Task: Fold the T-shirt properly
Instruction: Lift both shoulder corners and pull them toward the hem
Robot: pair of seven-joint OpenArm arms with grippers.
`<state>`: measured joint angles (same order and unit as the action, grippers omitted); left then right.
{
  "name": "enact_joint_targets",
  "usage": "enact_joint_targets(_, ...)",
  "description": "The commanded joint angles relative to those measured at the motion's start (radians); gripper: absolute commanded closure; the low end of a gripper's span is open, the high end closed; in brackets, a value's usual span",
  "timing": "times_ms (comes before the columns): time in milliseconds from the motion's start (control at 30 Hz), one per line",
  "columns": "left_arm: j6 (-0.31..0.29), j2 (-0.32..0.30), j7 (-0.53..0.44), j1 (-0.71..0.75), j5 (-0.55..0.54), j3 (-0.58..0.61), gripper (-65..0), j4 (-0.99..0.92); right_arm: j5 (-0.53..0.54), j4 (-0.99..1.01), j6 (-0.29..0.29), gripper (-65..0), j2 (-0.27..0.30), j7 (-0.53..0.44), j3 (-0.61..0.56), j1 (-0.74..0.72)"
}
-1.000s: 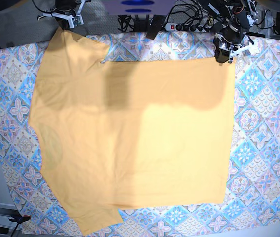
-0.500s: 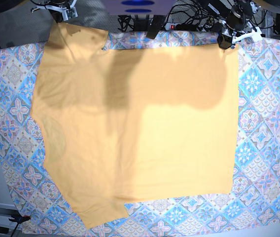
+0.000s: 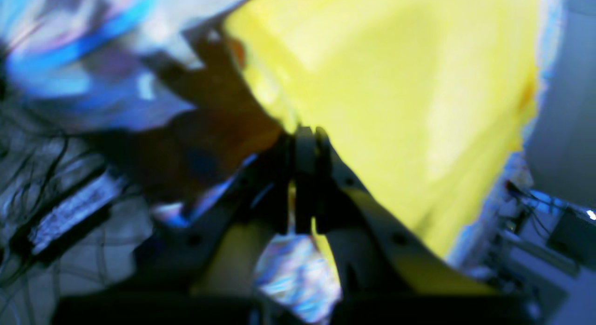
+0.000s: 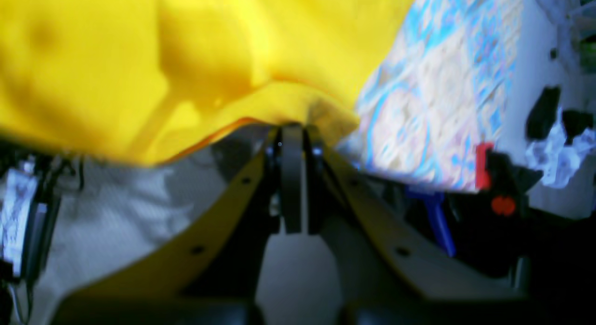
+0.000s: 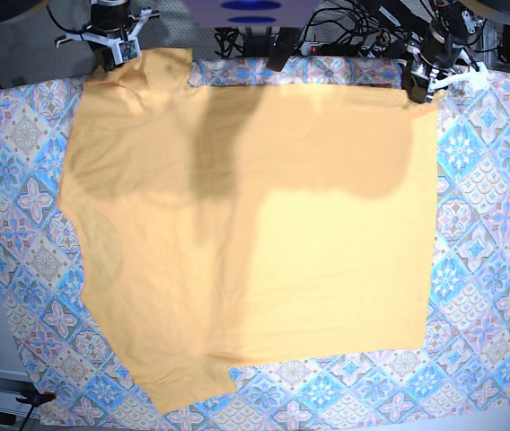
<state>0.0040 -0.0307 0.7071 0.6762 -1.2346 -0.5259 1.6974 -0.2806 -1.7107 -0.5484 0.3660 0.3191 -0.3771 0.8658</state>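
Two far corners of the T-shirt (image 5: pixel 255 233) sit clamped in my left claw (image 5: pixel 414 90) and right claw (image 5: pixel 111 59) (light, limp, drape-prone cloth).

Robot lab, cables (image 5: pixel 345 18), power strip (image 5: pixel 327 47), patterned tablecloth (image 5: pixel 488 224)

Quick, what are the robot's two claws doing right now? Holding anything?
Left gripper: closed, pinching the T-shirt at its edge.
Right gripper: closed, pinching the T-shirt's edge too.
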Motion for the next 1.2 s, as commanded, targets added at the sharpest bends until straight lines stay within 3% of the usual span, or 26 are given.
enact_joint_targets(0,-0.008,-0.005,-0.007,0.009,-0.009,-0.006,0.0,0.026,-0.01,-0.028,-0.012,0.0,0.008,-0.015,0.014,0.008)
enact_joint_targets(600,-0.008,-0.005,-0.007,-0.145,-0.004,-0.006,0.0,0.117,-0.01,-0.07,-0.006,0.0,0.008,-0.013,0.085,-0.171)
enact_joint_targets(900,-0.008,-0.001,-0.007,-0.27,0.125,0.0,0.0,0.111,-0.01,-0.07,-0.005,0.0,0.008,0.099,0.079,-0.342)
enact_joint_targets(1167,-0.008,-0.001,-0.007,-0.376,0.168,0.002,0.0,0.011,-0.007,-0.047,-0.005,0.0,0.006,0.101,0.077,-0.486)
